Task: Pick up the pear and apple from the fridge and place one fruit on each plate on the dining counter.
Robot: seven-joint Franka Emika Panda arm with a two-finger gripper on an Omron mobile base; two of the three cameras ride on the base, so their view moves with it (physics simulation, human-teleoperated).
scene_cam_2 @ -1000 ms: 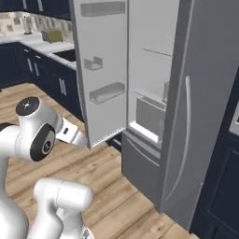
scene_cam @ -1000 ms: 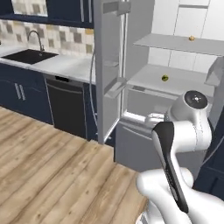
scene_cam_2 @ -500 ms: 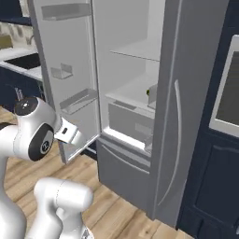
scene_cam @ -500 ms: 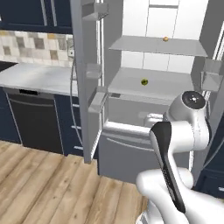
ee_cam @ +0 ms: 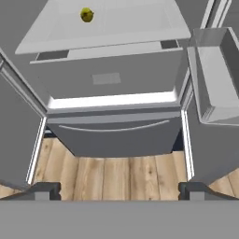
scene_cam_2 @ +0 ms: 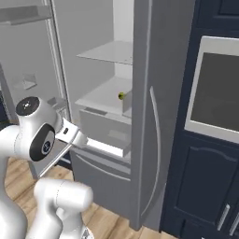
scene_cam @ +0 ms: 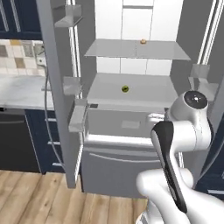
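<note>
Now arm folded low before fridge (scene_cam: 131,109), jaws wide.

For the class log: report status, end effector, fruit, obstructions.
End effector open, empty, low before the fridge. Pear on middle shelf, untouched. Doors open, nothing between.

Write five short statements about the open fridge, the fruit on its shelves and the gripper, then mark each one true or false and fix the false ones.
1. The pear lies on the lower fridge shelf. True.
2. The gripper is shut on the pear. False: its jaws stand open, holding nothing, short of the fridge.
3. A small tan-orange lump sits on the shelf above the pear. True.
4. The fridge doors are closed. False: both are swung open.
5. The bottom drawer is pulled out. False: it is shut.
</note>
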